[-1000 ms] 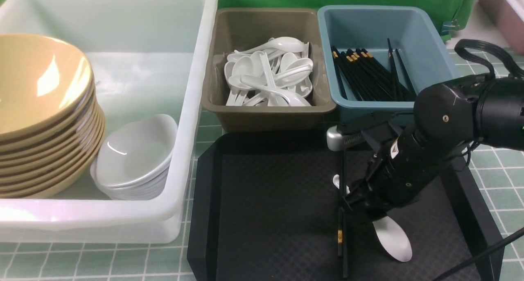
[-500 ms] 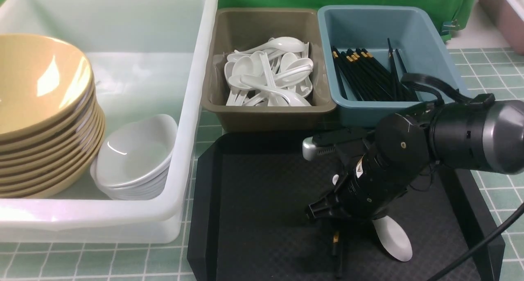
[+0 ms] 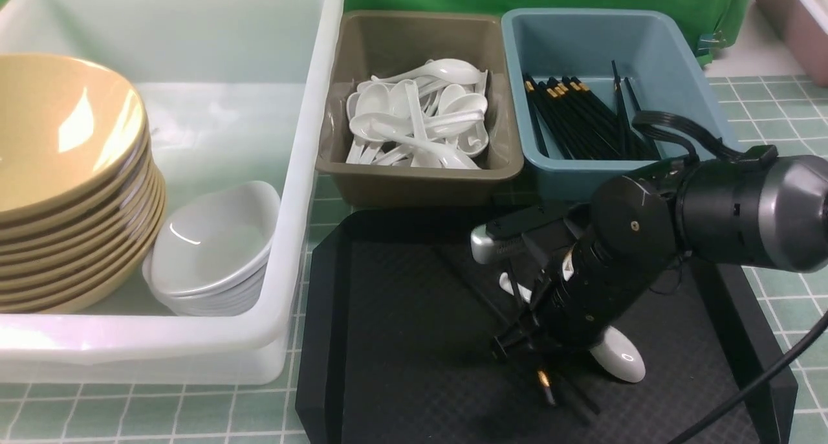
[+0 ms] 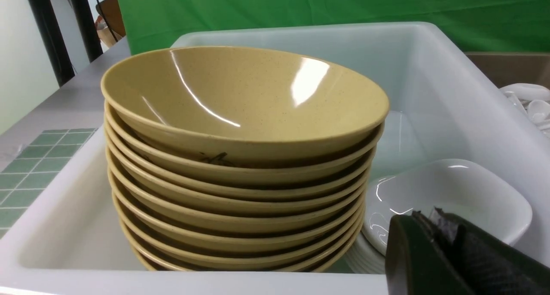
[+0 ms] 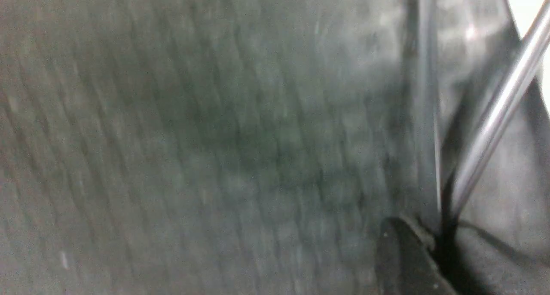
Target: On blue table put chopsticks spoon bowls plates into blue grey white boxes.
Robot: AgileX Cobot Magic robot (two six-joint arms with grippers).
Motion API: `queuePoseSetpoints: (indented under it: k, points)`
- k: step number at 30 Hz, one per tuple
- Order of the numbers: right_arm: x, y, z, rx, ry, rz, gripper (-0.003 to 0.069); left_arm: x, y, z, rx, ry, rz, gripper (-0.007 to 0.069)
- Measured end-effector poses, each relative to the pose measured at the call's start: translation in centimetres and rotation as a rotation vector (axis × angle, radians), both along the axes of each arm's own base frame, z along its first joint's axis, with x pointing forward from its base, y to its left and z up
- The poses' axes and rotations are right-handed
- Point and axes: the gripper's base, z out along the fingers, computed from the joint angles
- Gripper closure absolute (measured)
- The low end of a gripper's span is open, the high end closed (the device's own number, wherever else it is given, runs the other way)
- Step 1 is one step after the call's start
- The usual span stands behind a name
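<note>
The chopsticks (image 3: 543, 380) lie on the black tray (image 3: 401, 340) directly under the tip of the right gripper (image 3: 511, 344), and they have just turned. Half a second ago they pointed straight along the tray; now they lie slanted, and the end with the gold band sticks out past the gripper's tip. The spoon (image 3: 619, 360), just beside the gripper on its outer side, has also slid a little, so I think something is pressing on it. In the right wrist view one of the sticks runs right against a finger (image 5: 404, 265). That picture is blurred, and from the front the arm hides the jaws, so I cannot tell if the gripper is closed on the sticks or only pushing them. The sticks turned while the wrist hardly did, but a grasp seems probably begun. If so, the next move is a lift to the blue box (image 3: 569, 178) behind the gripper, where many chopsticks already lie. The spoon then still waits for the grey box (image 3: 414, 188). The left gripper (image 4: 429, 226) looks closed and empty in front of the white box (image 3: 301, 172), which holds the bowls (image 4: 240, 97) and plates (image 4: 451, 196).
</note>
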Motion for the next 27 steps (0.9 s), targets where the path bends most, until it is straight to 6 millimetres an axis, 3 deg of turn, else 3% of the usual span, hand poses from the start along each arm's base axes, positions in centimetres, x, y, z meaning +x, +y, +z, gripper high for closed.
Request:
queuePoseSetpoints:
  k: [1,2,7,14,21,24,25,27]
  points:
    - [-0.4,-0.2,0.8,-0.001,-0.01,0.037,0.0565,0.0,0.0,0.0,0.0,-0.001,0.0,0.0623]
    - [-0.4,-0.1,0.9,0.0,-0.014,0.044,0.0571,0.0,0.0,0.0,0.0,-0.001,0.0,0.0623]
    - [-1.5,-0.9,5.5,0.056,-0.131,0.091,0.0574,0.0,0.0,0.0,0.0,-0.001,0.0,0.0623]
    - [-1.9,-1.8,8.5,0.07,-0.275,0.139,0.0574,0.0,0.0,0.0,0.001,-0.001,0.0,0.0623]
    - [4.6,-5.5,11.8,0.199,-0.838,-0.032,0.0574,0.0,0.0,0.0,0.001,-0.001,0.0,0.0623]
    - [7.8,-7.3,11.8,0.258,-1.036,-0.143,0.0574,0.0,0.0,0.0,0.001,-0.001,0.0,0.0623]
    - [9.9,-8.3,11.0,0.271,-1.091,-0.194,0.057,0.0,0.0,0.0,0.001,-0.001,0.0,0.0623]
    - [11.4,-9.0,10.2,0.266,-1.108,-0.227,0.0554,0.0,0.0,0.0,0.001,-0.001,0.0,0.0623]
